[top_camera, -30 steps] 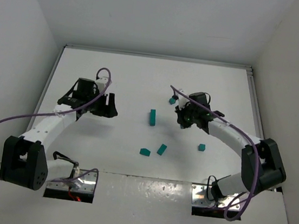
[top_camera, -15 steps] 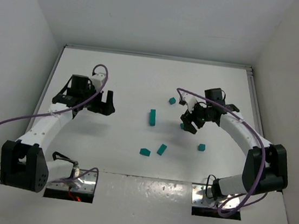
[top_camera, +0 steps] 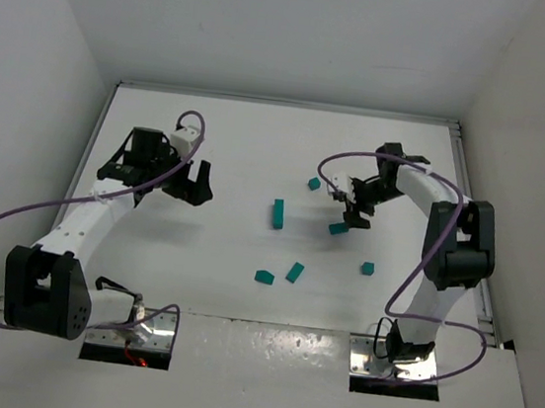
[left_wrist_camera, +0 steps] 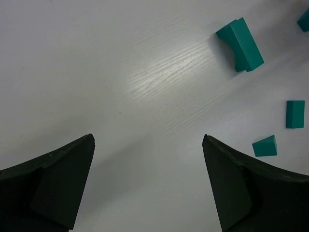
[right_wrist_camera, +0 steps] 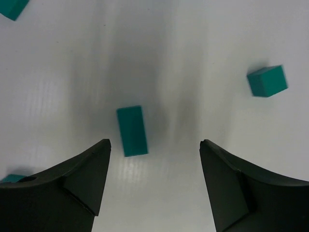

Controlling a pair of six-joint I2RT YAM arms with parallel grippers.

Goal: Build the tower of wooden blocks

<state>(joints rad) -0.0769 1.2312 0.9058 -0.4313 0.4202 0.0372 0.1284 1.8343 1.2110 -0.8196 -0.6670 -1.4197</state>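
Several small teal wood blocks lie scattered on the white table [top_camera: 240, 140]. A long, low teal structure, the tower [top_camera: 277, 214] [left_wrist_camera: 240, 37], stands mid-table. A bar block [top_camera: 338, 228] [right_wrist_camera: 132, 130] lies flat just ahead of my right gripper [top_camera: 356, 212] [right_wrist_camera: 154, 142], which is open and holds nothing. A cube [right_wrist_camera: 267, 80] sits further off to its right. My left gripper [top_camera: 195, 183] [left_wrist_camera: 147, 137] is wide open over bare table, left of the tower. Two blocks [left_wrist_camera: 295, 114] [left_wrist_camera: 265, 146] lie to its right.
More loose blocks sit near the front: a bar [top_camera: 295, 272], a wedge-like piece [top_camera: 264, 277] and a cube [top_camera: 368, 269]. Another cube [top_camera: 314, 183] lies behind the tower. White walls close in the table on three sides.
My right gripper opened near the bar block, which already lay on the table, and the arm drew back to the right. My left gripper opened fully and shifted slightly.
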